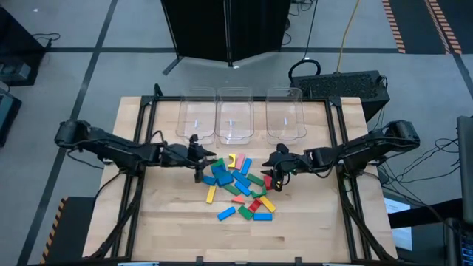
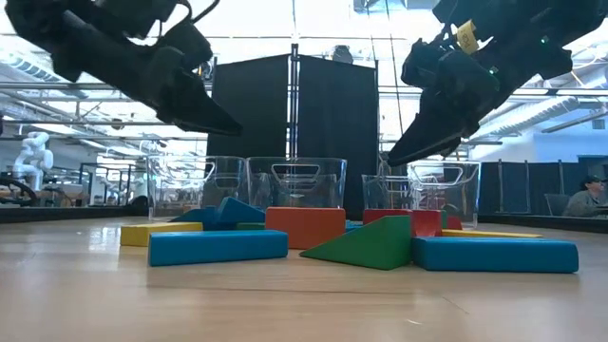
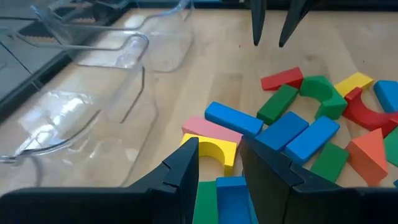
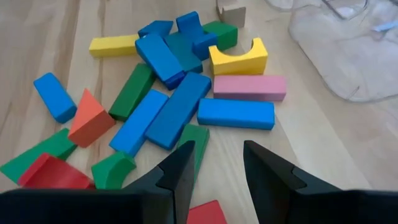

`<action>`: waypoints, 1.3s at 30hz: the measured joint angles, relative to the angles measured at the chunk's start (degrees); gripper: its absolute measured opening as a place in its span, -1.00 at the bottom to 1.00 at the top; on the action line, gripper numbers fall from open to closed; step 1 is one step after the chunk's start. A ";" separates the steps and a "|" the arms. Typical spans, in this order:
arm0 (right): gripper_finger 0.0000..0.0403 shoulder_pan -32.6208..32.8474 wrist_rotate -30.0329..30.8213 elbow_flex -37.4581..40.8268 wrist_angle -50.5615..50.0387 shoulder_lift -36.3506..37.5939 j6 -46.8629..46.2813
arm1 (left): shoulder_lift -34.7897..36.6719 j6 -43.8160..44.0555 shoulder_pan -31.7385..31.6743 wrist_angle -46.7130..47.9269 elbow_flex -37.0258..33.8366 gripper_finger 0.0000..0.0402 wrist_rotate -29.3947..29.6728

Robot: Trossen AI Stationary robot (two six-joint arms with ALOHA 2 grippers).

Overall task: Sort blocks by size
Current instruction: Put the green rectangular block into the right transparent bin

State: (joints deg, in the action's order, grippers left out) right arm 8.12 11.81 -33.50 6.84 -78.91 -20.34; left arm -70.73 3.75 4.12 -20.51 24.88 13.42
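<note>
The blocks [image 1: 240, 188] lie in a loose pile on the middle of the wooden table, in blue, green, red, yellow and pink. Among them are a yellow arch [image 4: 238, 57], a pink bar [image 4: 249, 87] and an orange wedge [image 4: 90, 118]. My left gripper [image 1: 201, 164] hangs open above the pile's left far edge, slanting down, with the yellow arch [image 3: 211, 149] just ahead of its fingers. My right gripper [image 1: 275, 174] hangs open over the pile's right side, also slanting down. In the low view both grippers [image 2: 223, 123] [image 2: 399, 157] stand clear above the blocks.
Three clear plastic bins [image 1: 196, 114] [image 1: 235, 114] [image 1: 285, 114] stand side by side at the table's far edge, just beyond the grippers. Bare wood lies at the near side of the table [image 1: 185, 236] and to the pile's left and right.
</note>
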 joint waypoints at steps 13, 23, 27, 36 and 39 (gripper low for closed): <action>-0.38 -1.32 -1.59 -7.77 -11.61 -1.47 1.60 | -7.94 0.00 0.02 0.04 5.17 -0.39 -0.21; -0.21 -0.88 -1.75 -7.91 -6.60 -9.96 -4.34 | -7.94 0.02 0.02 -0.02 5.25 -0.39 0.09; -0.03 -0.91 -3.29 -7.91 -4.98 -11.28 -5.82 | -7.92 0.04 0.02 0.00 5.25 -0.39 0.12; 0.15 2.11 0.17 -7.93 -4.31 -14.92 -2.91 | -7.92 0.06 0.02 0.07 5.22 -0.39 0.21; 0.14 3.02 1.46 -7.92 -3.91 -16.41 -2.91 | -7.90 0.06 0.02 0.06 5.22 -0.39 0.23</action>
State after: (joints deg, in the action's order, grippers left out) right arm 11.15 13.27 -41.42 2.94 -95.32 -23.25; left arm -78.63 3.81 4.14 -20.45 30.11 13.65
